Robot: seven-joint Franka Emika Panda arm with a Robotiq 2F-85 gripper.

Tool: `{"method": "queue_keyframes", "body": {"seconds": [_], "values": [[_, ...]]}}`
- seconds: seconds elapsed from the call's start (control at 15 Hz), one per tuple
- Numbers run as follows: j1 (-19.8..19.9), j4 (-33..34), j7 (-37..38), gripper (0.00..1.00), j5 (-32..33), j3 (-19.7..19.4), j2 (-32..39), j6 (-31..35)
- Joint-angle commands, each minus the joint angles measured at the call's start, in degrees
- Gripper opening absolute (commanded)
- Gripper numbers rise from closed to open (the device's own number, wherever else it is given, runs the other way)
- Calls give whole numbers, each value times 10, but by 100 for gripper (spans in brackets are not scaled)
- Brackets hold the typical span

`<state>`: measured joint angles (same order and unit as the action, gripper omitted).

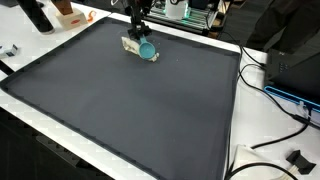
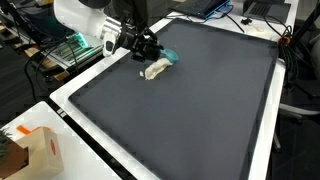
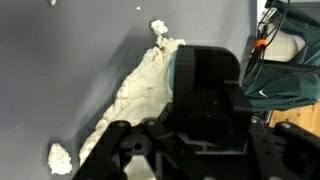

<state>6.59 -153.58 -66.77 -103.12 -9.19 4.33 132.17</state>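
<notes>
hovering low over the far part of a dark grey mat (image 1: 130, 110), the gripper (image 1: 140, 37) sits right at two small things, and we see it so in both exterior views. one is a teal cup (image 1: 148, 51), held in the gripper. the other is a crumbly lump of white dough (image 1: 131, 44), touching the cup. in an exterior view the dough (image 2: 155, 69) lies just in front of the gripper (image 2: 146, 46), with the cup (image 2: 170, 57) beside it. in the wrist view the dough (image 3: 135, 95) stretches slantwise across the mat, and the dark gripper body covers its near end. the gripper is closed on the cup, but we cannot tell whether it touches the dough. small white scraps (image 3: 60, 157) lie loose on the mat. the mat rests on a white worktop (image 2: 70, 103). black cables (image 1: 272, 95) run along one side, and a cardboard box (image 2: 40, 150) stands at one corner.
</notes>
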Motion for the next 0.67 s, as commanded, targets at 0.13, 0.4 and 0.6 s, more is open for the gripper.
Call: {"method": "queue_keyframes", "body": {"seconds": [0.13,0.4,0.6], "values": [[14,16,-80,25,-9,-13,62,-16],[18,29,-112,25,16,-21,89,-31],[15,33,-114,25,25,-25,97,-16]]}}
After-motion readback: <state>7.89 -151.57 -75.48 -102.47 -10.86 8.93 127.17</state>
